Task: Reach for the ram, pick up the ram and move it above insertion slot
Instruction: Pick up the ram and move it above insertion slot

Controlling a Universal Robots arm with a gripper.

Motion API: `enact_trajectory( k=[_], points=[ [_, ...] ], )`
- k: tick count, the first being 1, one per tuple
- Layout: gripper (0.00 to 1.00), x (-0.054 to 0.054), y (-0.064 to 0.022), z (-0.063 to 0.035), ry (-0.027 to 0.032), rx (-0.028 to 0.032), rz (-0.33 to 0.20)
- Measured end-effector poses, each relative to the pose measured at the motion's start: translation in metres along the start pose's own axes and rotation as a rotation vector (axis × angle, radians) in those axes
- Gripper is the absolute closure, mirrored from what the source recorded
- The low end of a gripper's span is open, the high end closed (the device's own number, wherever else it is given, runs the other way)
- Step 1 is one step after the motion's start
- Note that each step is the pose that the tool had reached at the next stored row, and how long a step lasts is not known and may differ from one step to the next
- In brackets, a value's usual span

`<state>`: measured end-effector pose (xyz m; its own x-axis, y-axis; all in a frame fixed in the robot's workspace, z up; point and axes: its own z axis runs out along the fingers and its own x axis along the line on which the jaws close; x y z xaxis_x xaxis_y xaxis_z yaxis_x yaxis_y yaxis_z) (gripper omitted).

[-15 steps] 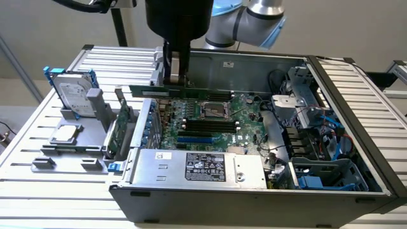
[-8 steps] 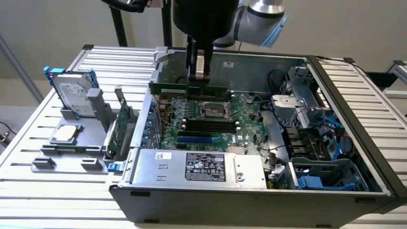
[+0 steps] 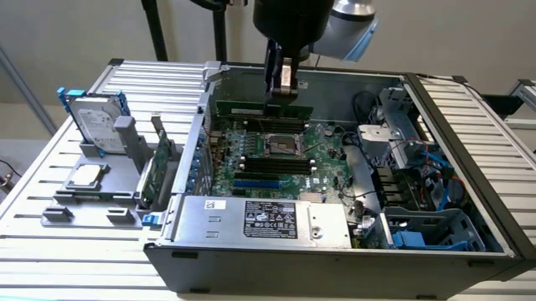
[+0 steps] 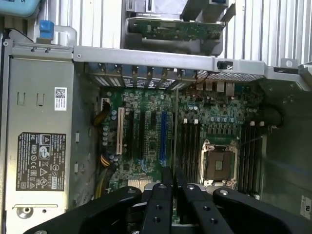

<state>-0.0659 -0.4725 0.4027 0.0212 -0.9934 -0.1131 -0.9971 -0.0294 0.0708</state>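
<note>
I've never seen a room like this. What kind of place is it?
Probably a robot lab or workshop for building computers. An open computer case lies on a slatted metal table, a gripper holds the ram above its motherboard, and a hard drive stands nearby.

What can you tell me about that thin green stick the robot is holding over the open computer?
That is the ram, a long, narrow green circuit board with a row of dark chips along its face. It stands on its long edge, level, held from above by the gripper, whose fingers are clamped on its upper edge near the middle. It hangs inside the open computer case, above the motherboard and near the case's far wall. In the wrist view it shows edge-on, as a thin line running out from between the fingers.
</note>
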Motion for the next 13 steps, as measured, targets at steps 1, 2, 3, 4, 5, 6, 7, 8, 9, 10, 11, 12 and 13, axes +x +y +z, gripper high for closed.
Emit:
enact_trajectory(
  k=[1, 2, 3, 4, 5, 6, 7, 8, 9, 10, 11, 12, 13],
  points=[
    [0.86, -0.003, -0.0023, 0.001, 0.0023, 0.0, 0.0],
    [0.86, -0.005, -0.0041, 0.0021, 0.0053, -0.0001, 0.0],
    [0.86, -0.007, -0.0057, 0.0031, 0.0085, -0.0001, 0.001],
    [0.86, -0.01, -0.0074, 0.0041, 0.0119, -0.0003, 0.001],
    [0.86, -0.011, -0.0092, 0.005, 0.0145, -0.0003, 0.001],
    [0.86, -0.013, -0.011, 0.0058, 0.0166, -0.0003, 0.002],
    [0.86, -0.015, -0.0129, 0.0064, 0.0175, -0.0002, 0.003],
    [0.86, -0.016, -0.0144, 0.0067, 0.0179, -0.0001, 0.004],
    [0.86, -0.017, -0.0157, 0.007, 0.0179, 0.0002, 0.005],
    [0.86, -0.018, -0.0165, 0.0071, 0.0179, 0.0007, 0.007],
    [0.86, -0.019, -0.0173, 0.0073, 0.0177, 0.0013, 0.008],
    [0.86, -0.019, -0.018, 0.0073, 0.0177, 0.0021, 0.01],
    [0.86, -0.019, -0.0188, 0.0073, 0.0177, 0.0028, 0.011]
  ],
)
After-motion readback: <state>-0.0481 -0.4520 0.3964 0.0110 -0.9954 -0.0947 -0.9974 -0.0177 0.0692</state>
